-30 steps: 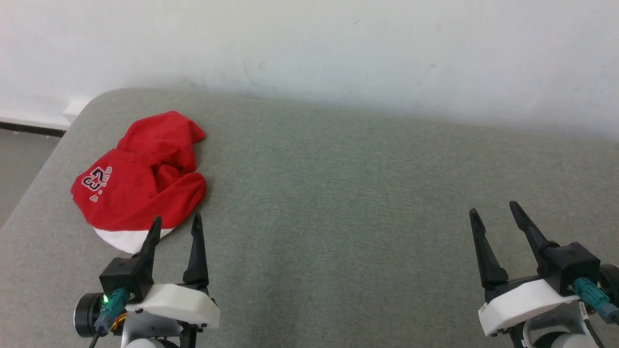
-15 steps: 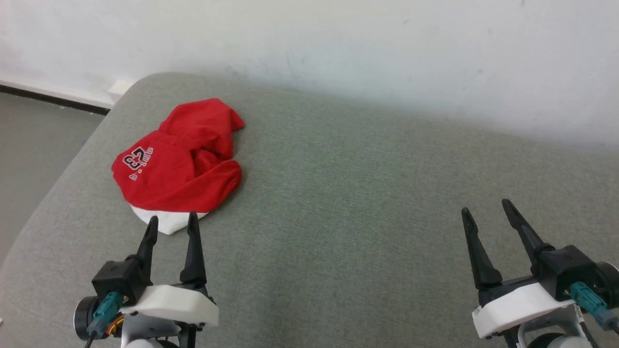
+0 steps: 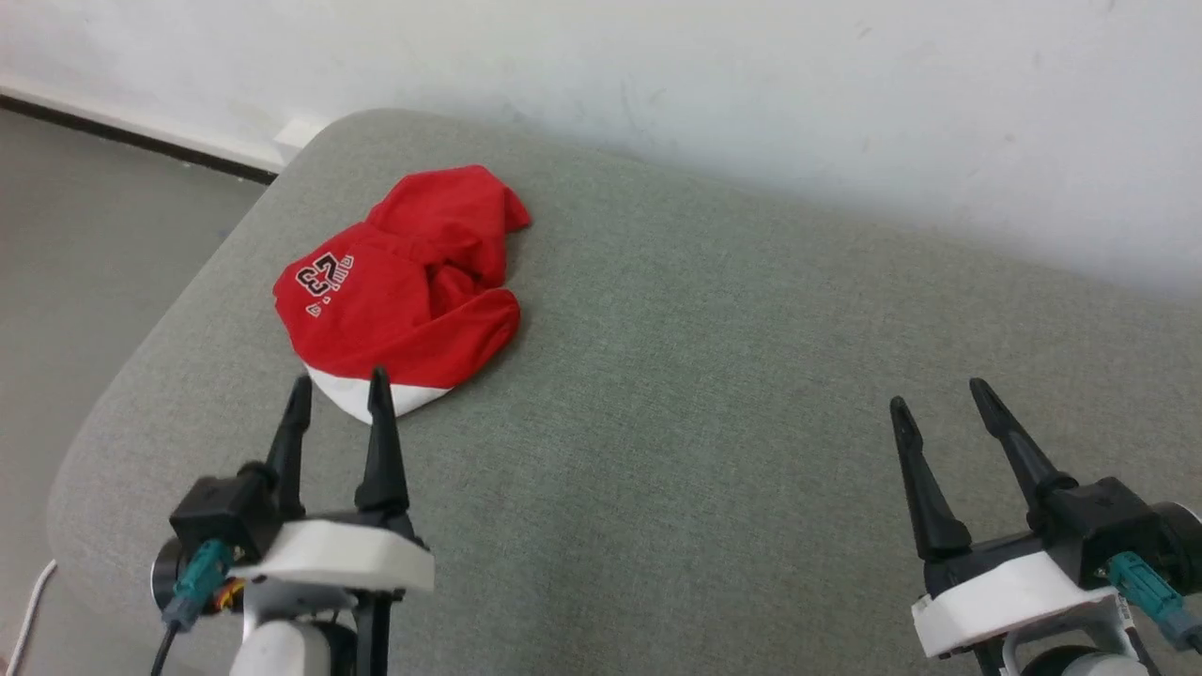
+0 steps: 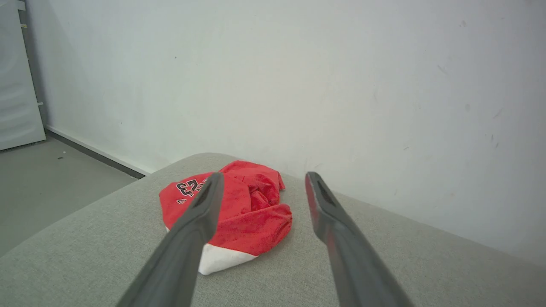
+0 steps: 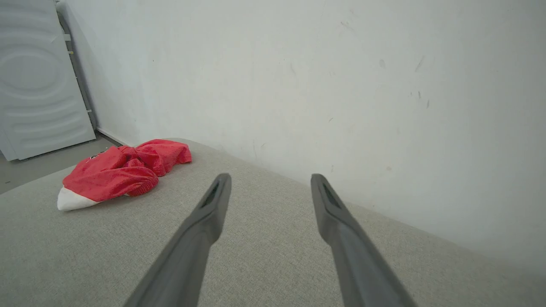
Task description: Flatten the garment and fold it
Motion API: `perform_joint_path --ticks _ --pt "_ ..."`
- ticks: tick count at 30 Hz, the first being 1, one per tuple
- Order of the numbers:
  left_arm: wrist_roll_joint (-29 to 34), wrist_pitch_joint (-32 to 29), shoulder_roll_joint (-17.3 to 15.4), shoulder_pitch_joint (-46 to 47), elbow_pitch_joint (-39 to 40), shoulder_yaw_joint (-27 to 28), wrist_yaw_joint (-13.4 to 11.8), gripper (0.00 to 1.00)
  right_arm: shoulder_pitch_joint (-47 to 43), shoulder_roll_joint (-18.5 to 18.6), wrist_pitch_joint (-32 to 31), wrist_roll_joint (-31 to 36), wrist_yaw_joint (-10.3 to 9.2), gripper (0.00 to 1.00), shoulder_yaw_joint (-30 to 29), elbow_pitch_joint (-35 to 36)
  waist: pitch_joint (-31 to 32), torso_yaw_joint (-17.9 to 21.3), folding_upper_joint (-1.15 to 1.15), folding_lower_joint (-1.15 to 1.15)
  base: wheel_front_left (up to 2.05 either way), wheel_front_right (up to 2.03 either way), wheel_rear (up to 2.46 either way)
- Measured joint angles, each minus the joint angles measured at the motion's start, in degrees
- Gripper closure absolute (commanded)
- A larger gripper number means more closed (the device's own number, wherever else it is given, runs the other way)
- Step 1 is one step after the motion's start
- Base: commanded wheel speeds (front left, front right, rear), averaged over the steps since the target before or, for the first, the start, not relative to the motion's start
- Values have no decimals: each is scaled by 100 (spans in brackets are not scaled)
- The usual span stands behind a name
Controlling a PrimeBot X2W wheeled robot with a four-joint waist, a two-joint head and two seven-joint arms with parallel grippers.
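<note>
While the garment (image 3: 404, 300) lies crumpled in a red heap near the far left corner of the grey upholstered surface (image 3: 732, 394), both grippers hang over that surface with nothing between their fingers. The heap is bunched rather than spread. Its "23" print (image 3: 317, 274) with the lettering faces up on the left side, a rounded fold bulges on the right, and a white patch of fabric (image 3: 376, 399) pokes out along the near edge. The left gripper (image 3: 340, 376) stands with its jaws spread wide, its two dark fingers pointing at that white patch. From the head view the tip of one finger overlaps the white cloth, but the left wrist view shows the garment lying ahead of the fingers, one finger crossing in front of the print and the other off to the right of the heap, so no cloth is pinched. The right gripper (image 3: 937, 392) is also spread wide and empty, well apart from the garment, over bare grey fabric on the right side. The right wrist view has the red heap far off to the left. A pale scuffed wall (image 3: 657, 66) runs behind the surface, grey floor (image 3: 84, 244) shows past its rounded left corner, and a white panel (image 5: 38, 85) stands against the wall there.
</note>
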State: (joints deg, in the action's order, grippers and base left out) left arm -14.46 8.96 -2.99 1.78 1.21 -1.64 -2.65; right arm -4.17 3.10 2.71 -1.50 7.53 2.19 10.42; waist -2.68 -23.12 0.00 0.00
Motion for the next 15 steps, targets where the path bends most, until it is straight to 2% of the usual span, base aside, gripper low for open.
perform_joint_path --ticks 8,13,15 --pt "102 102 0 909 -4 200 -43 0 47 25 -74 -1 0 0 82 145 -311 26 0 0 0 0 0" --pt "98 163 -94 1634 -445 446 -33 0 155 149 -119 -54 0 0 116 207 -600 157 0 1 0 0 0" --pt "22 -64 -221 1939 -735 489 -31 0 204 200 -122 -90 0 0 121 223 -722 229 0 1 0 0 0"
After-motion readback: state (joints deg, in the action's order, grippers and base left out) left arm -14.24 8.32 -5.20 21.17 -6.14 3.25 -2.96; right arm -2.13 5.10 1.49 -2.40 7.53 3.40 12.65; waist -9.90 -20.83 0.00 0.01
